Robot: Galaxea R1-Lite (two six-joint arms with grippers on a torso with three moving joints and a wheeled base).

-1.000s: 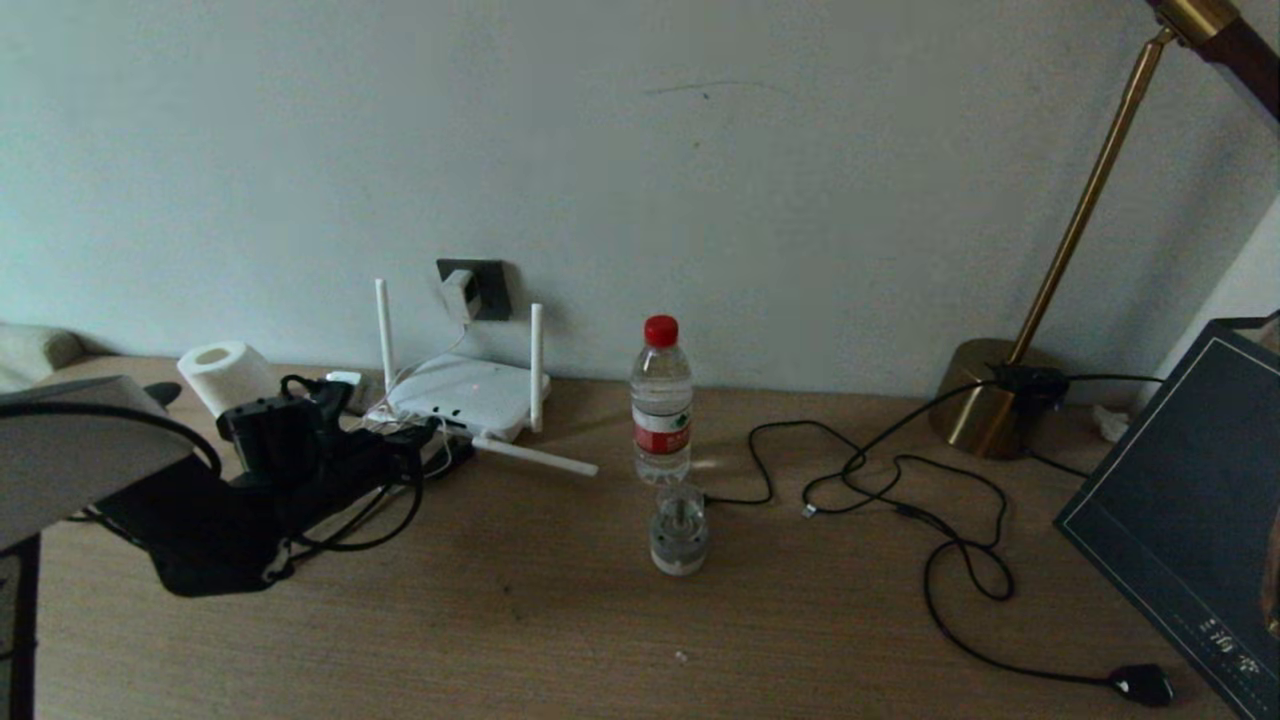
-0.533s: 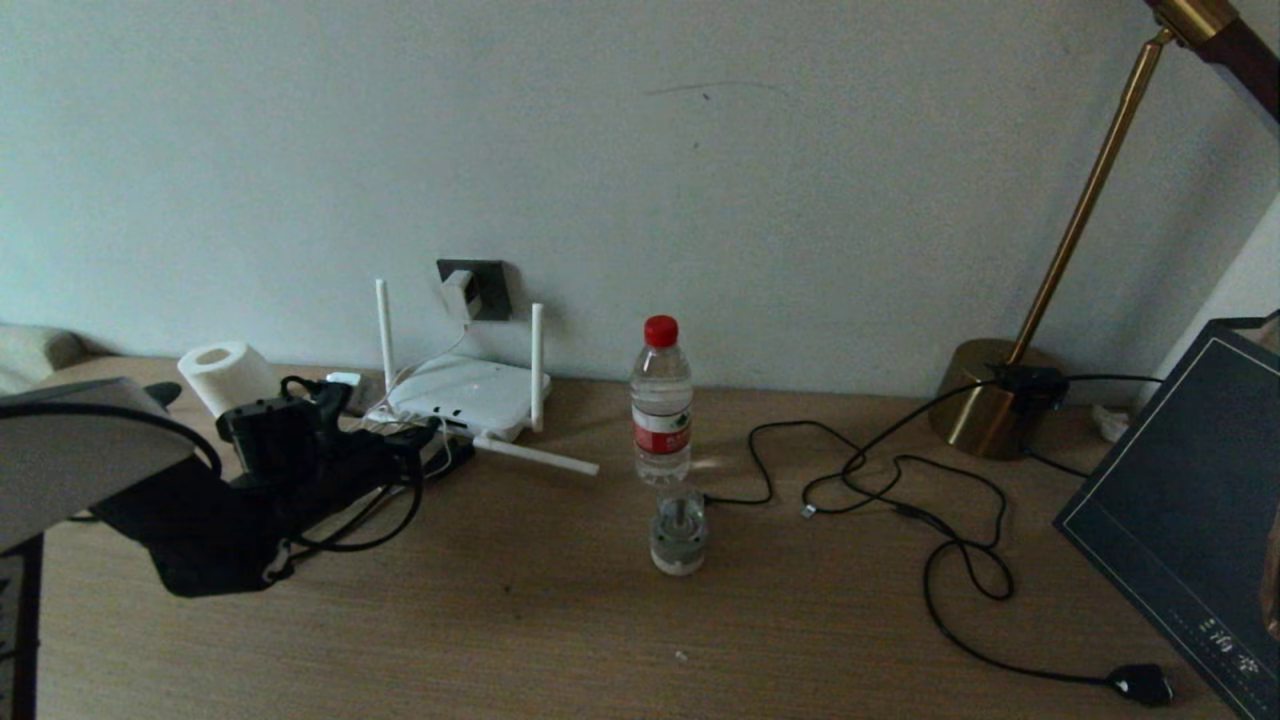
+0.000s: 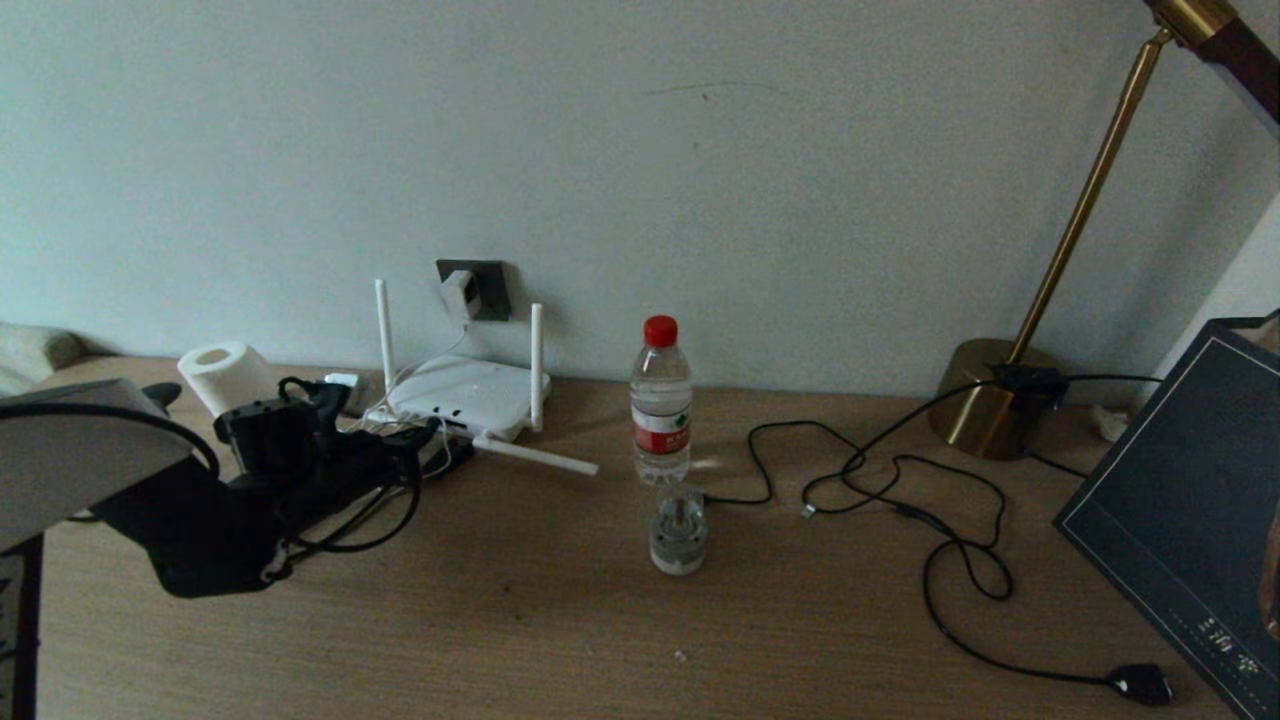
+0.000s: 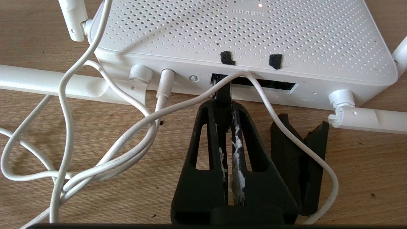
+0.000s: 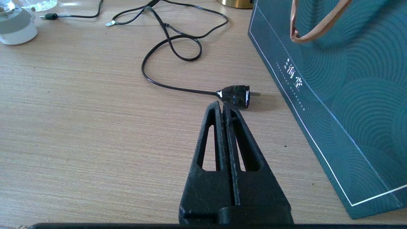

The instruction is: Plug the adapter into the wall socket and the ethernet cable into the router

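Ethernet cable [image 4: 223, 93] plug between left fingers [image 4: 212, 133], seemingly at router [image 4: 241, 35] port

The head view looks down across the desk [image 3: 560, 640], sharing the router [image 3: 462, 395] with the close-up left wrist view.

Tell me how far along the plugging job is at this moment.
Done: the adapter sits in the wall socket. In hand: the left gripper is shut on the ethernet cable plug, holding it at the router port row; whether it is fully seated cannot be told. Left: seat it if needed, then release. The right gripper is shut, idle over the desk.
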